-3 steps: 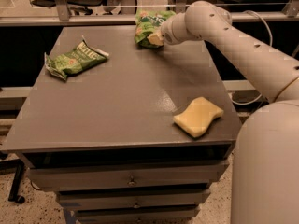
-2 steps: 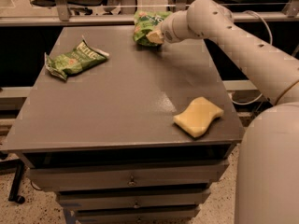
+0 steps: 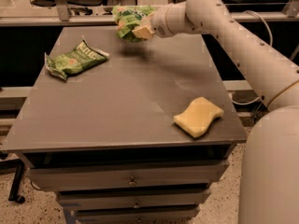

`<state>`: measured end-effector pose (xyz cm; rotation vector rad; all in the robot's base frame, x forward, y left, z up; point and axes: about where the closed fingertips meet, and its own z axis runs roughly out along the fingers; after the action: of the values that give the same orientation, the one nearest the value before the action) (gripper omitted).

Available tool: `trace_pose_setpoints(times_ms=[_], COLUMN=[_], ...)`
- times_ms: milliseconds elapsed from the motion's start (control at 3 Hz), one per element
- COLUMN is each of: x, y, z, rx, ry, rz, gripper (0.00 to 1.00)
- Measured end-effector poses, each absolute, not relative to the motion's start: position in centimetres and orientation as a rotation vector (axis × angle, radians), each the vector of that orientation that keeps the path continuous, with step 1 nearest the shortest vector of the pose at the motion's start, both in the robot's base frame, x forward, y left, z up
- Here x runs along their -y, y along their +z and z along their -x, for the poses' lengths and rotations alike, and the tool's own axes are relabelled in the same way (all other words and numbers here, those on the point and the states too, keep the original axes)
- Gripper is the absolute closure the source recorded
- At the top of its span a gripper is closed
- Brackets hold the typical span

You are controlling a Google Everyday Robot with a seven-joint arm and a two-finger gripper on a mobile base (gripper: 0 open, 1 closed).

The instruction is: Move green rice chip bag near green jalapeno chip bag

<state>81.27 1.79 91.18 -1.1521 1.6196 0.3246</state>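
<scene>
The puffy, bright green rice chip bag (image 3: 128,21) hangs in the air above the far middle of the grey table (image 3: 126,101). My gripper (image 3: 140,29) is shut on its right side and holds it clear of the tabletop; its shadow lies below. The flat, darker green jalapeno chip bag (image 3: 74,59) lies on the table at the far left, well to the left of and nearer than the held bag. The white arm reaches in from the right.
A yellow sponge (image 3: 198,117) lies near the table's front right corner. Drawers run under the front edge. A rail and chair bases stand behind the table's far edge.
My gripper has lifted the green rice chip bag off the far right of the table and carried it leftward, closer to the jalapeno bag.
</scene>
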Motion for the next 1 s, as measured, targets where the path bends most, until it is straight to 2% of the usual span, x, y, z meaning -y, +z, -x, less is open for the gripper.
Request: trace_pose_setpoints(times_ms=[333,1000], x=[-5.6,-10.1], y=[91.0,88.9], z=[-78.6,-74.0], rx=[-1.529,-1.415], ry=[0.392,0.474], rz=[1.291,1.486], gripper=[1.00,1.00])
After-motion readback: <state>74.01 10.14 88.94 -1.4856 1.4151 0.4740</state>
